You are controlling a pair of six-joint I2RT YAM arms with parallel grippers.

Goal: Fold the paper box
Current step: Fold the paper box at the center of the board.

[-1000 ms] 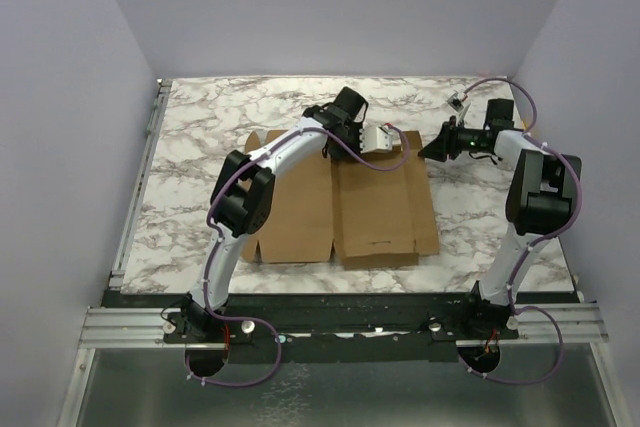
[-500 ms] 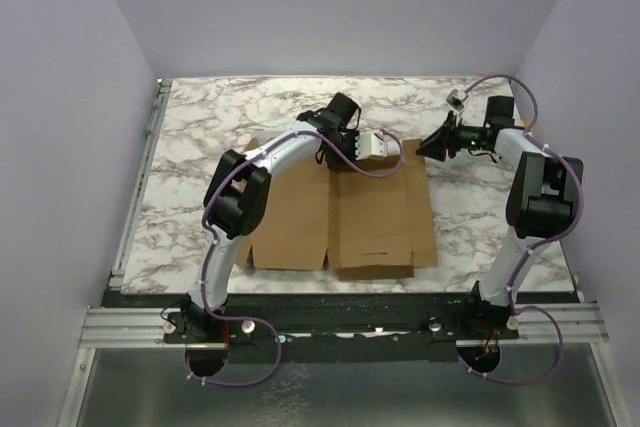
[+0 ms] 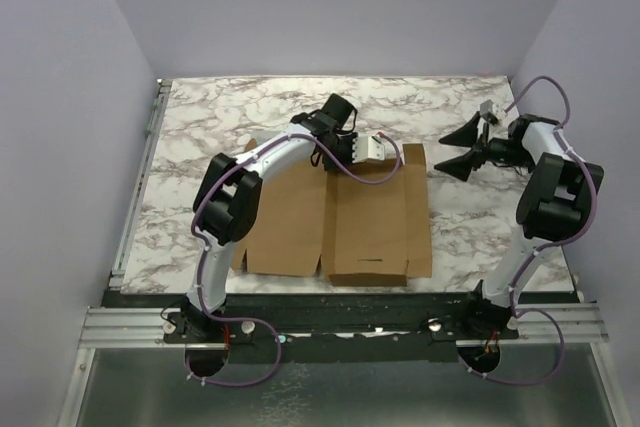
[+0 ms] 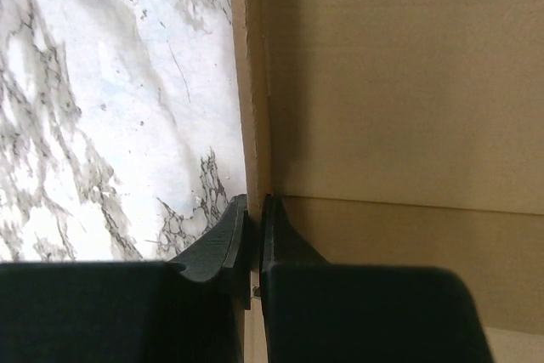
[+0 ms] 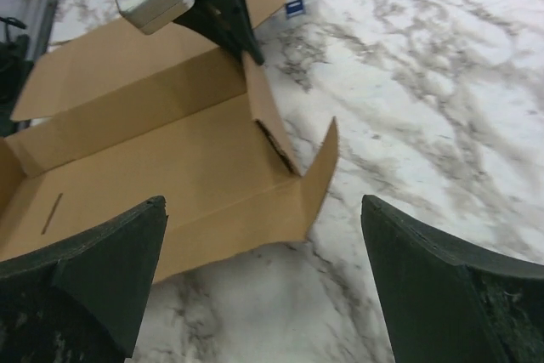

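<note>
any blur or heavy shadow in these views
Top external: evenly lit, sharp, shadows soft around the paper box. Left wrist: the left gripper is a near-black, soft-edged mass, and a shadow band runs down the cardboard beside the pinched flap. Right wrist: the right gripper is out of focus; the marble table smears at far right.

Paper box (image 4: 382,82) cropped in left wrist view

walls (image 3: 340,7) lilac | table (image 3: 200,127) white-grey marble | aluminium rail (image 3: 120,325) at near edge
</note>
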